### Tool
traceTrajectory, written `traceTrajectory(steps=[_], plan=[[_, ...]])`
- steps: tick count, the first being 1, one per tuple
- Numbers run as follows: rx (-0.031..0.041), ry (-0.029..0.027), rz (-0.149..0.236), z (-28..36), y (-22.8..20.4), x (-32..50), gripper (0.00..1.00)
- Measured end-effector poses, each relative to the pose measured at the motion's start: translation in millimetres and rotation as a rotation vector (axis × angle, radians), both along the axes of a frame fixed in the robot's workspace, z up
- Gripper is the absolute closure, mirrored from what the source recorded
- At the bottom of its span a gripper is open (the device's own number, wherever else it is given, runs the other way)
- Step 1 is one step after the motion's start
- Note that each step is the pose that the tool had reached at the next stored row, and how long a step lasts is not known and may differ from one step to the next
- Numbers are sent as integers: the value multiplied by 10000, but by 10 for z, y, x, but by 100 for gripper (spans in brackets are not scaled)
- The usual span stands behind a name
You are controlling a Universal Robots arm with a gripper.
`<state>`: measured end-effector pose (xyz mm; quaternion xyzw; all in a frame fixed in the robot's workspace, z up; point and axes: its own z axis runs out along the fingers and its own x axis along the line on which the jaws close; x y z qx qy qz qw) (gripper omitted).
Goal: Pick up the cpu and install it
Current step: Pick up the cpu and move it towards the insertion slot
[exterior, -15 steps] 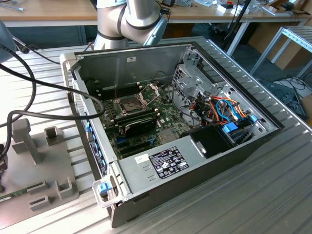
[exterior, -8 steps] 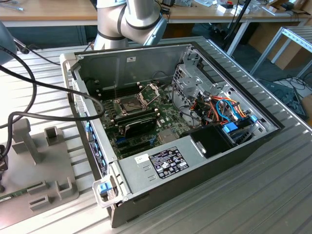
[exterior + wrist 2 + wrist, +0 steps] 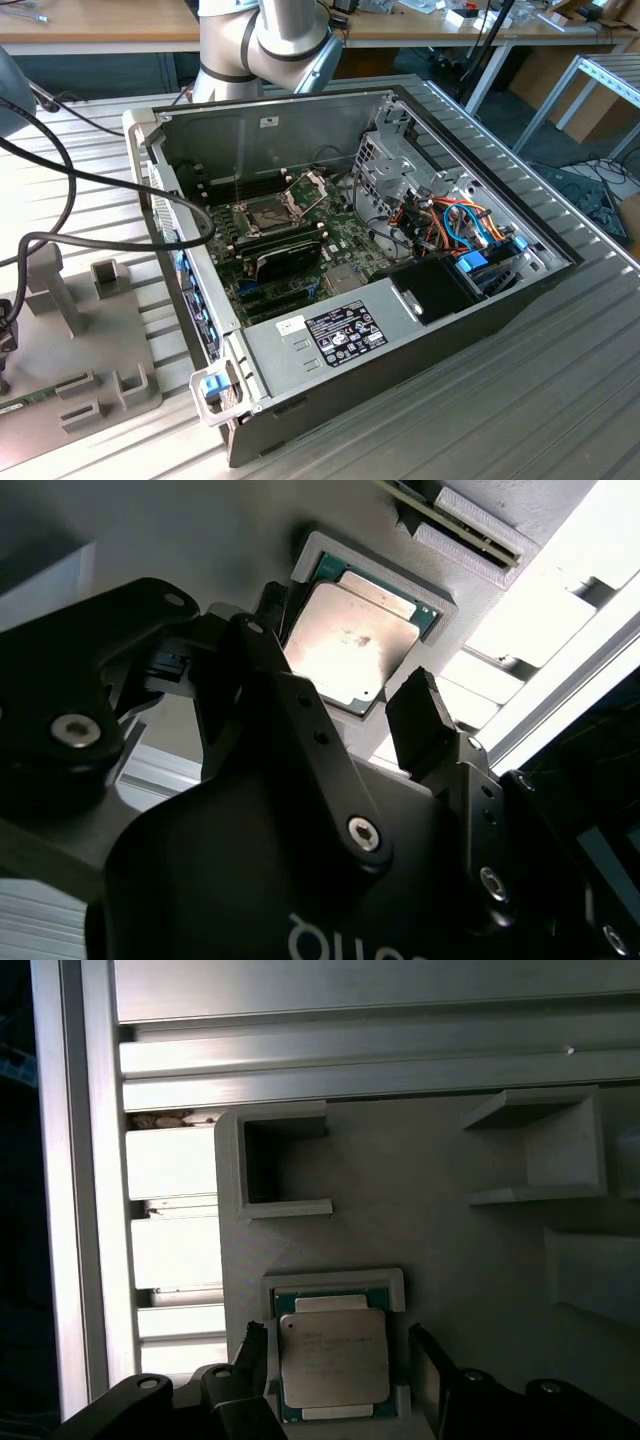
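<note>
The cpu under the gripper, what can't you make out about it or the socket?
- Second wrist view: glare washes out the markings on the cpu between the gripper's open fingers.
- First wrist view: how far down the fingers reach beside the cpu cannot be judged.
- Exterior view: the socket's contacts are too small to see.
- Exterior view: the grey fixture is cut off by the picture's left edge.

pincer (image 3: 338, 1350) body beyond first wrist view

Gripper (image 3: 347, 650) fingers (image 3: 425, 720) spread wide, one on each side of the cpu (image 3: 352, 638). Cpu lies flat in grey holder (image 3: 443, 608) pocket.
</note>
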<state>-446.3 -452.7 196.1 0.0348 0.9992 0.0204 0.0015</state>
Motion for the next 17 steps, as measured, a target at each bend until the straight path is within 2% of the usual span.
traceTrajectory(steps=[12, 17], plan=[[0, 0, 155, -5, 0, 0, 32], [0, 1, 540, -6, 1, 0, 32]])
